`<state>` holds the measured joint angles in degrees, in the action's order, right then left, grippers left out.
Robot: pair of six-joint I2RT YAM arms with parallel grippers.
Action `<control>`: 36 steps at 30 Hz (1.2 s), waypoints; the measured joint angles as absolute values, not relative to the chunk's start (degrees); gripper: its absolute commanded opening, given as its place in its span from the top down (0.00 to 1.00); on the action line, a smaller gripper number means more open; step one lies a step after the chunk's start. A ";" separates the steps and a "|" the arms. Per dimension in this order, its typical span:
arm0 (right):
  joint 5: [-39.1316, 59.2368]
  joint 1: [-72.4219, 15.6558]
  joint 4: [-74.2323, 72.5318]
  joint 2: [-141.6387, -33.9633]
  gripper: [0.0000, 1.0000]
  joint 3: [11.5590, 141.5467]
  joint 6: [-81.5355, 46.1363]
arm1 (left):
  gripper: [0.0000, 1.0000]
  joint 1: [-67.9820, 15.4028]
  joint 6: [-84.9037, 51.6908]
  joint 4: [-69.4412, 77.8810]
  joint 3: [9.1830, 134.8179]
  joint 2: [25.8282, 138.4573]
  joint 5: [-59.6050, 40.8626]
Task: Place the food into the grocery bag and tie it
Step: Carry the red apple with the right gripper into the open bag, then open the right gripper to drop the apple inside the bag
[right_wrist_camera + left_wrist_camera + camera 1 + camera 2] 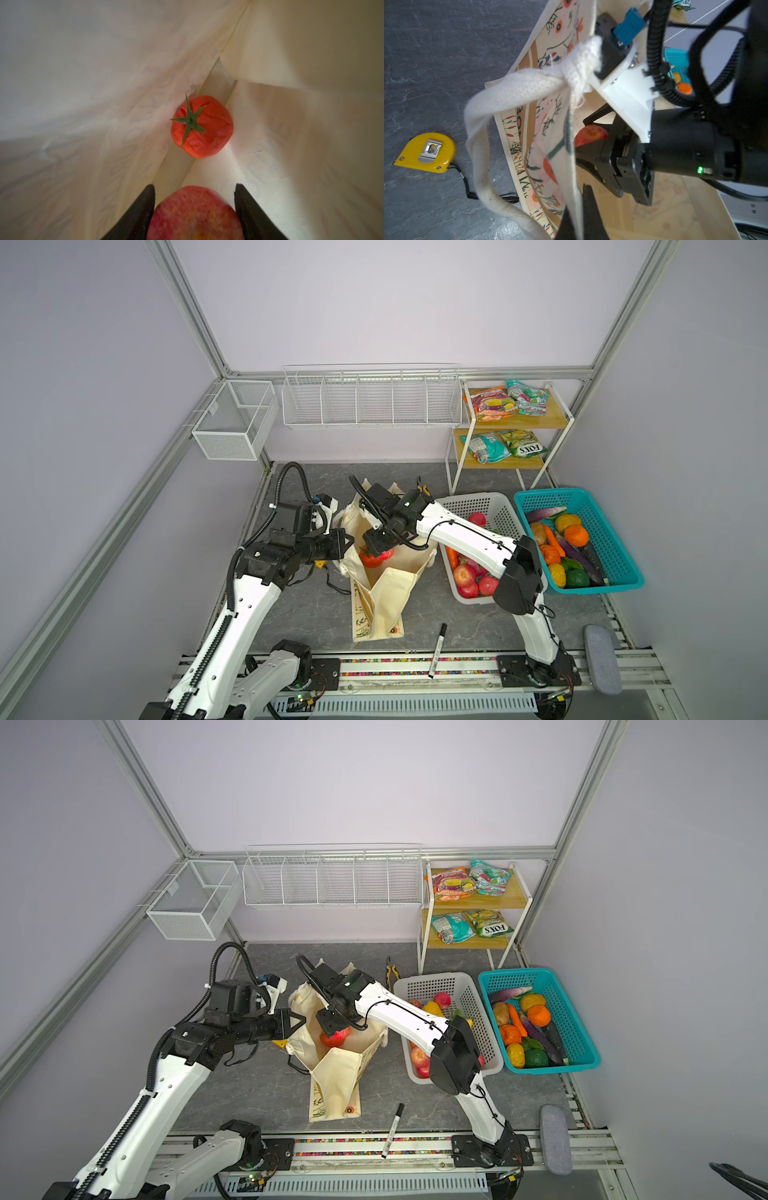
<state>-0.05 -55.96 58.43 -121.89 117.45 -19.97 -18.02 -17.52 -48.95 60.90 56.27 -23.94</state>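
Observation:
The grocery bag [390, 585] [336, 1077] stands in the middle of the table with its mouth held wide. My left gripper [347, 545] [578, 218] is shut on the bag's rim [574, 187] on its left side. The white rope handle [517, 87] hangs loose beside it. My right gripper [380, 553] [195, 187] reaches into the mouth from the right, shut on a red apple [196, 214] [589, 135]. A red-orange tomato [202, 126] with a green stem lies below on the bag's floor. An orange-purple snack packet [494, 404] is on the shelf's top board.
A yellow tape measure [426, 152] lies left of the bag and pliers [390, 969] lie behind it. The white basket [478, 502] and teal basket [552, 495] of toy produce sit at the right. A black marker [437, 649] lies near the front edge.

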 measured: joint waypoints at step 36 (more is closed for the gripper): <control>-2.76 -56.99 43.55 -115.79 0.12 99.90 -19.31 | 1.00 -18.02 -17.50 -51.66 62.35 56.25 -22.02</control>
<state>-2.76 -56.99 43.55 -115.79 99.90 -19.31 -18.02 -17.50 -51.66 62.35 56.25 -22.02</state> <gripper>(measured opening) 0.880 0.048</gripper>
